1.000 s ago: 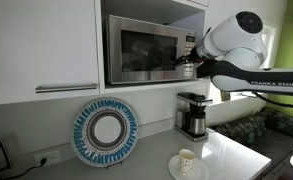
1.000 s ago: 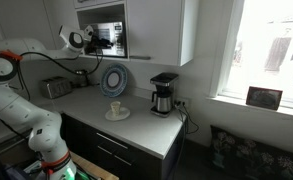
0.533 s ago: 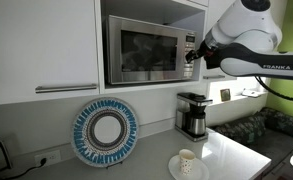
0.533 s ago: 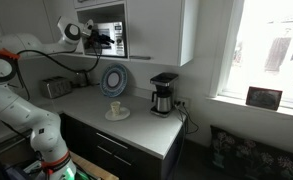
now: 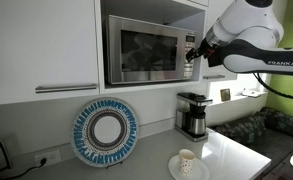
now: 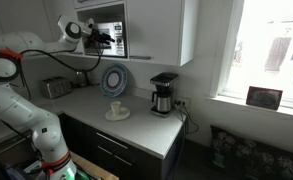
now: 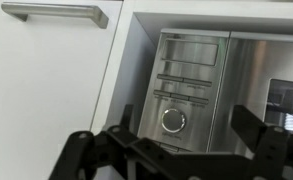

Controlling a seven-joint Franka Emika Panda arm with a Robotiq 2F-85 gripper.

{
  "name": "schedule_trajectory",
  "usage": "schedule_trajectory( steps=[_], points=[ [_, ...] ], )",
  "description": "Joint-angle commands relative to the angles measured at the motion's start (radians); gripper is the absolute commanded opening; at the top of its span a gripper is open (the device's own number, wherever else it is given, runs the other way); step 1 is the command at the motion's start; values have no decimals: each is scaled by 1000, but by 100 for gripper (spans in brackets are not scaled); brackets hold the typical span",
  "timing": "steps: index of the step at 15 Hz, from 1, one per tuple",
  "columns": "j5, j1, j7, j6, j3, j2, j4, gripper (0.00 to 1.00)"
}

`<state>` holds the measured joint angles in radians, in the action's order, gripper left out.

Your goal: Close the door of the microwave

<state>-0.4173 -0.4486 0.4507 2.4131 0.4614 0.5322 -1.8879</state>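
The silver microwave (image 5: pixel 146 50) sits in a niche in the white cabinets and also shows in the other exterior view (image 6: pixel 110 36). Its door (image 5: pixel 141 52), with a dark glass window, lies flush with the front. My gripper (image 5: pixel 193 52) hovers just in front of the button panel (image 5: pixel 186 50) at the microwave's right edge, and it also shows in an exterior view (image 6: pixel 104 38). In the wrist view the gripper (image 7: pixel 186 122) is open and empty. Its fingers stand either side of the panel's round knob (image 7: pixel 173 120). Part of the door window (image 7: pixel 288 100) shows beside the panel.
A white cabinet door with a bar handle (image 5: pixel 66 88) is beside the niche. On the counter stand a round blue-and-white plate (image 5: pixel 105 131), a coffee maker (image 5: pixel 193 114) and a cup on a saucer (image 5: pixel 187 162). A toaster (image 6: pixel 54 88) sits at the counter's end.
My gripper has moved over from the right edge of the microwave's door window to the middle of the button panel. Since half a second ago it has moved a few centimetres sideways and up. The door looks the same.
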Motion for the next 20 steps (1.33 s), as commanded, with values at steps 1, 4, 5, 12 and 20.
schedule_trajectory(
  steps=[1, 4, 5, 12, 20],
  points=[
    [-68, 97, -96, -36, -84, -64, 74, 100],
    [-156, 100, -118, -153, -91, -91, 141, 100],
    [-180, 106, -118, -199, -90, -101, 162, 100],
    [-195, 257, -216, -415, -132, -226, 322, 100],
    [-314, 371, -240, -470, -167, -353, 457, 86]
  ],
)
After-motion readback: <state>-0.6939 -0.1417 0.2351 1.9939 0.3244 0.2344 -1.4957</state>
